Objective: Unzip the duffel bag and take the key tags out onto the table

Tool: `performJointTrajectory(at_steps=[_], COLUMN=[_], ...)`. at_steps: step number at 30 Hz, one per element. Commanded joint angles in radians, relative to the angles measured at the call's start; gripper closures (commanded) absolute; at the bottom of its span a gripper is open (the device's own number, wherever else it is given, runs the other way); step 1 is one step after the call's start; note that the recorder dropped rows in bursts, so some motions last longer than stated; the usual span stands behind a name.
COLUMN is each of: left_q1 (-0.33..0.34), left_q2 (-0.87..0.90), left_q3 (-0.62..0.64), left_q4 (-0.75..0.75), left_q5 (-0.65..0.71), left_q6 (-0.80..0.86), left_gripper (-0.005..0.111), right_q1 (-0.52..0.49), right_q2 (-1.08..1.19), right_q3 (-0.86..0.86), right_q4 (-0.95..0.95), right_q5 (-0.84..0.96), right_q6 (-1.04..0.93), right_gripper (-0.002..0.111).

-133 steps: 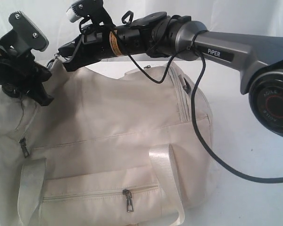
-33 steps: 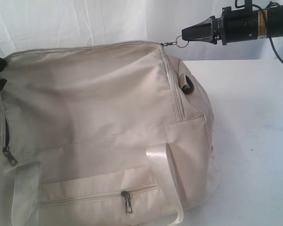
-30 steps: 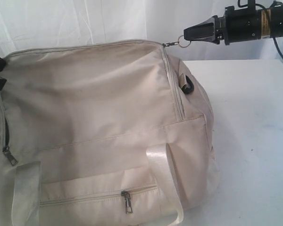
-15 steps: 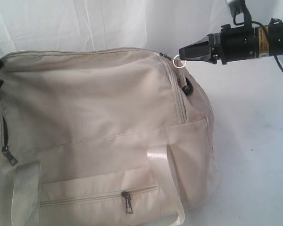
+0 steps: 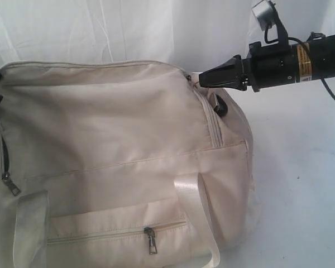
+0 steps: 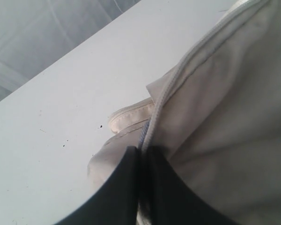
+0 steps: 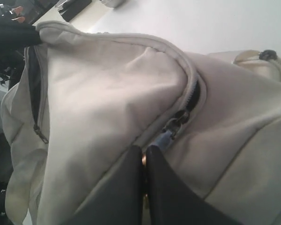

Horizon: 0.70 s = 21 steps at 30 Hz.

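We see the large cream fabric duffel bag (image 5: 117, 128) lying on the broad white table (image 5: 301, 167), filling the left and middle of the scene. The left pincer (image 6: 141, 151) is clamped tight on the corded seam at the bag's left end. We judge this anchors the bag, so that the zip runs instead of the whole bag dragging. The right pincer (image 5: 203, 80), jaws pressed together, grips the metal zipper pull (image 7: 171, 132) at the bag's top right corner. Only the right wrist view shows the short dark gap (image 7: 193, 95) where the zip has parted. Both wrist views show the left grip, which the exterior view crops at its edge. The coloured plastic key tags are nowhere visible and are presumably inside the bag.
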Motion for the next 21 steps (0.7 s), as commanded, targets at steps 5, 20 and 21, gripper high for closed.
performJointTrajectory(at_steps=[5, 20, 21], left_q1=[0.003, 0.003, 0.003], left_q2=[-0.013, -0.013, -0.013], left_q3=[-0.001, -0.001, -0.001], left_q4=[0.003, 0.003, 0.003], left_q5=[0.002, 0.002, 0.002], left_q6=[-0.006, -0.006, -0.006], left_gripper=[0.107, 0.107, 0.107], right_q1=[0.000, 0.000, 0.000], right_q2=[-0.072, -0.273, -0.284], right_q3=[0.078, 0.258, 0.272], right_q4=[-0.003, -0.003, -0.003], right_q5=[-0.017, -0.017, -0.017], right_q6=[-0.012, -0.017, -0.017], right_gripper=[0.108, 0.108, 0.108])
